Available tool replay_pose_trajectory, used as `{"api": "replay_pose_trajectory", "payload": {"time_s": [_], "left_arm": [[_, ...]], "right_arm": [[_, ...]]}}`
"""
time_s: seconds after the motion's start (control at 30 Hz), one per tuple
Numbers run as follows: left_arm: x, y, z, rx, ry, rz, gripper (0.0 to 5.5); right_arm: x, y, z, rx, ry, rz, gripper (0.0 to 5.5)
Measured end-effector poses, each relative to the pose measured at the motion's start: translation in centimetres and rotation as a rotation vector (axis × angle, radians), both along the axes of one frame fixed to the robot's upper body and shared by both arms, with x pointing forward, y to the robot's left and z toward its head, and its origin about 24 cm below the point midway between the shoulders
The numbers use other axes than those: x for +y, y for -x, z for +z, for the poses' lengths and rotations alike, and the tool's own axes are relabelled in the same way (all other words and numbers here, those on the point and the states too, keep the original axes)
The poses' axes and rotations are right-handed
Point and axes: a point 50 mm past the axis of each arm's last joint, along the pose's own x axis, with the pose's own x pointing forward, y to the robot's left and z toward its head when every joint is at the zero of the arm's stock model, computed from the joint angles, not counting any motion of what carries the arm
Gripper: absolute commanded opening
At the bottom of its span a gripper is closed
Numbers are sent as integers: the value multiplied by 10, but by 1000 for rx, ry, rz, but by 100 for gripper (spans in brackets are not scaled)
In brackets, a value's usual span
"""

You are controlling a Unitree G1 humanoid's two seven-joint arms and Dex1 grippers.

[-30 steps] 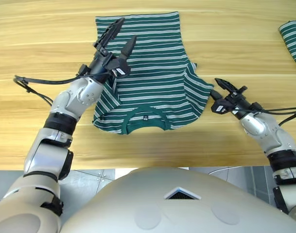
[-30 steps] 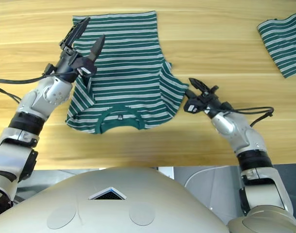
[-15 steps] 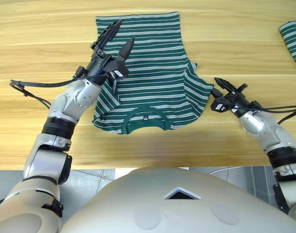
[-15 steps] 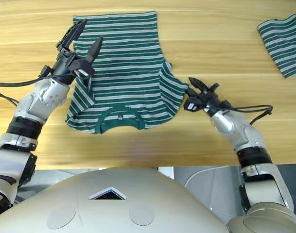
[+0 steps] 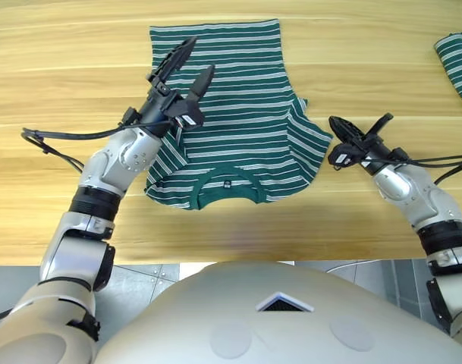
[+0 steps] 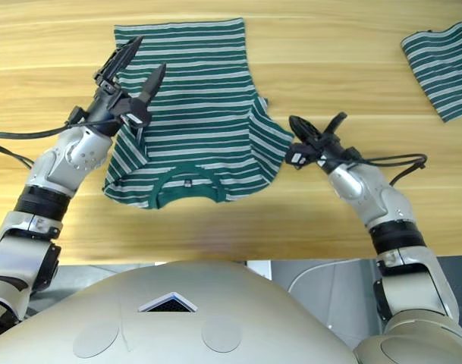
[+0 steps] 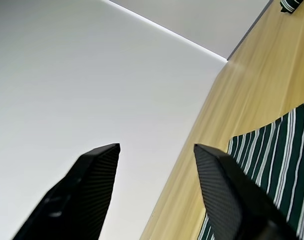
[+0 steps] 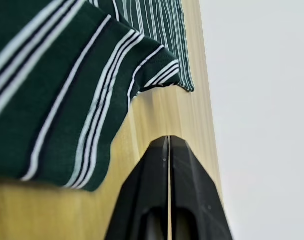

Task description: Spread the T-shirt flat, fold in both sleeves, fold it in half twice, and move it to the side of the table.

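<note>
Green white-striped T-shirt (image 5: pixel 242 114) flat mid light wooden table (image 5: pixel 64 45); right sleeve (image 5: pixel 310 140) sticks out. Left gripper (image 5: pixel 200 54) is half open, empty, above shirt's left edge. Right gripper (image 8: pixel 167 145) pinched closed, apparently empty, beside sleeve: risk of shoving and bunching cloth.

Lab-like room: wooden table (image 5: pixel 367 45), bare white wall (image 7: pixel 67 75)

table (image 5: pixel 64 76): T-shirt (image 5: pixel 246 114) at centre, collar near, hem far | left gripper (image 5: pixel 202 53): raised over the shirt's left side | right gripper (image 5: pixel 335 121): just right of the shirt's right sleeve | second cloth (image 5: pixel 458 61): far right table edge, well apart from shirt
</note>
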Motion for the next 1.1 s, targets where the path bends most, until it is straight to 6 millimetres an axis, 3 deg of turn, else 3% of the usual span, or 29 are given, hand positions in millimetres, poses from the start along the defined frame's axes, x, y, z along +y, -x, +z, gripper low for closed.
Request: {"api": "replay_pose_trajectory", "payload": {"time_s": [0.2, 0.37, 0.43, 0.6, 0.77, 1.1], "left_arm": [[-2, 0, 0, 3, 4, -3, 278], [5, -1, -1, 10, 13, 24, 278], [16, 0, 1, 9, 24, 61, 278], [23, 2, 1, 12, 32, 87, 278], [21, 1, 2, 7, 35, 88, 278], [6, 2, 8, -22, 56, 53, 278]], "right_arm": [[-5, 1, -1, -10, 20, -28, 96], [-52, 32, 9, 17, 243, -164, 185], [-63, 50, 20, 23, 312, -193, 185], [-40, 63, 17, 102, 280, -110, 185], [-11, 41, 9, 68, 242, -9, 185], [-1, 22, 2, -20, 271, 28, 185]]}}
